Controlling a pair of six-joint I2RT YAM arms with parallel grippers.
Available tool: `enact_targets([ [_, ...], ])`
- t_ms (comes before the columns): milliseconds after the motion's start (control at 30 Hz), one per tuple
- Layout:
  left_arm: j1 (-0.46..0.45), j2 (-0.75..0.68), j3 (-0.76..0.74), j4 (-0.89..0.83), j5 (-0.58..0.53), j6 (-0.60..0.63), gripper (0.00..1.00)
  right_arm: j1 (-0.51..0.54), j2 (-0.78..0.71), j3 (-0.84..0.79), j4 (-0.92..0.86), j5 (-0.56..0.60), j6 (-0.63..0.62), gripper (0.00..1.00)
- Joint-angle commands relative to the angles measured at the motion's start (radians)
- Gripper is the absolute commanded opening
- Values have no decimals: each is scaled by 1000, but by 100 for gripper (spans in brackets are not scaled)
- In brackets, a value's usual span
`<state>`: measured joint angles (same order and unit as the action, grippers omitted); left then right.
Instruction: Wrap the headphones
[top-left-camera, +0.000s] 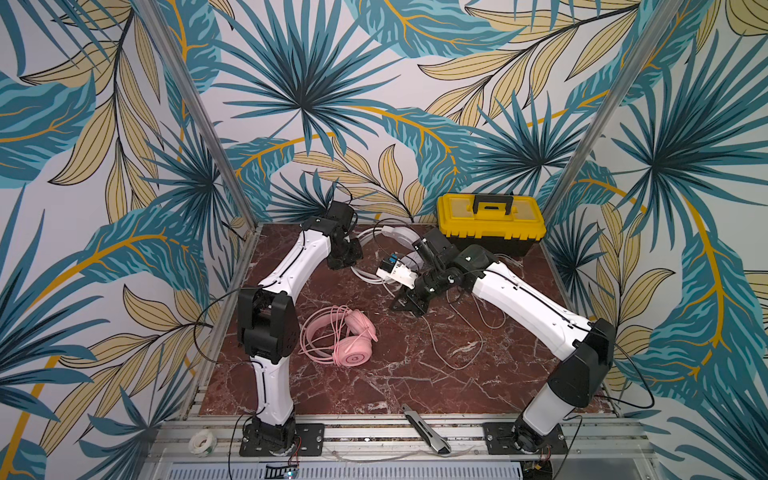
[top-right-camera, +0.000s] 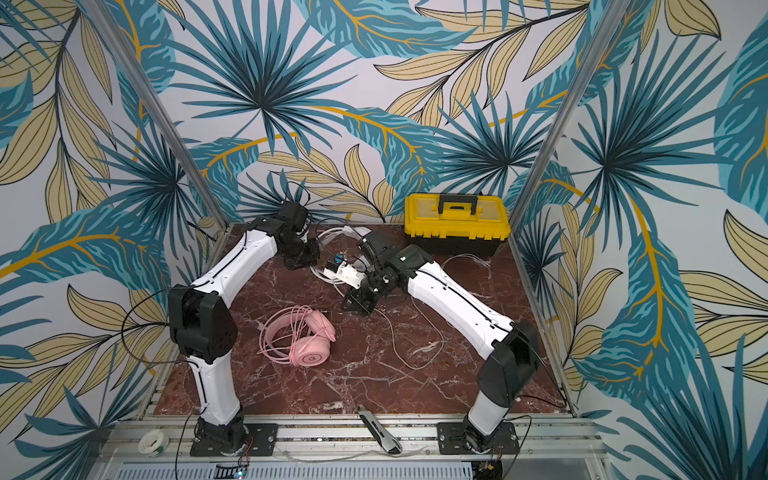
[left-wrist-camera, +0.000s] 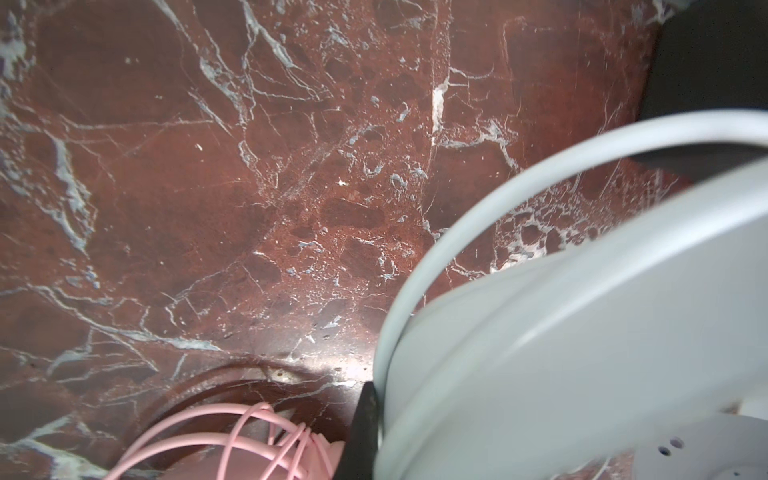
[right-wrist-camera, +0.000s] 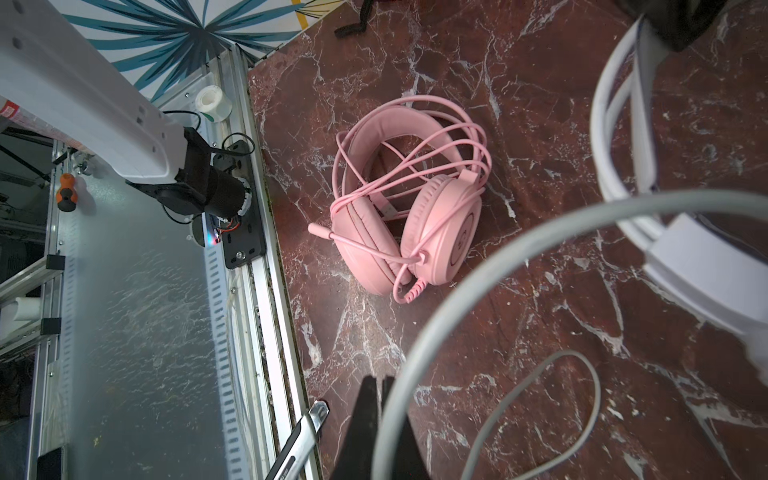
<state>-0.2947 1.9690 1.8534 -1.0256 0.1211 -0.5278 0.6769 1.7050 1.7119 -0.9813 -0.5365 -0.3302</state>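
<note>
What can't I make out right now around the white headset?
- White headset earcups: both top views, hidden behind the arms.
- Left gripper jaws' hold: left wrist view, the blurred headset fills the corner.
- Cable plug end: cut off in right wrist view, too thin in top views.

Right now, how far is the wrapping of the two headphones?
Done, it seems: the pink headphones lie with their cable coiled around them. In hand: the left gripper holds the white headphones, while the right gripper, jaws shut, pinches their cable. Left: much of that cable trails loose on the table.
</note>
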Motion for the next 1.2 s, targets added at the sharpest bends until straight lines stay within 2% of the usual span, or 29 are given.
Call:
enact_targets([
  [0, -24, -22, -23, 9, -20, 91, 0, -27, 24, 64, -151, 24, -90, 0],
  [233, -35, -34, -41, -30, -79, 188, 0, -68, 10, 112, -213, 126, -174, 0],
  [467, -59, -44, -41, -31, -72, 283, 0, -96, 40, 171, -241, 161, -205, 0],
  [800, -82, -83, -79, -34, -53, 406, 0, -153, 88, 222, -238, 306, -245, 0],
  [1167, -150, -146, -109, -29, 32, 528, 0, -256, 194, 288, -166, 293, -227, 0],
])
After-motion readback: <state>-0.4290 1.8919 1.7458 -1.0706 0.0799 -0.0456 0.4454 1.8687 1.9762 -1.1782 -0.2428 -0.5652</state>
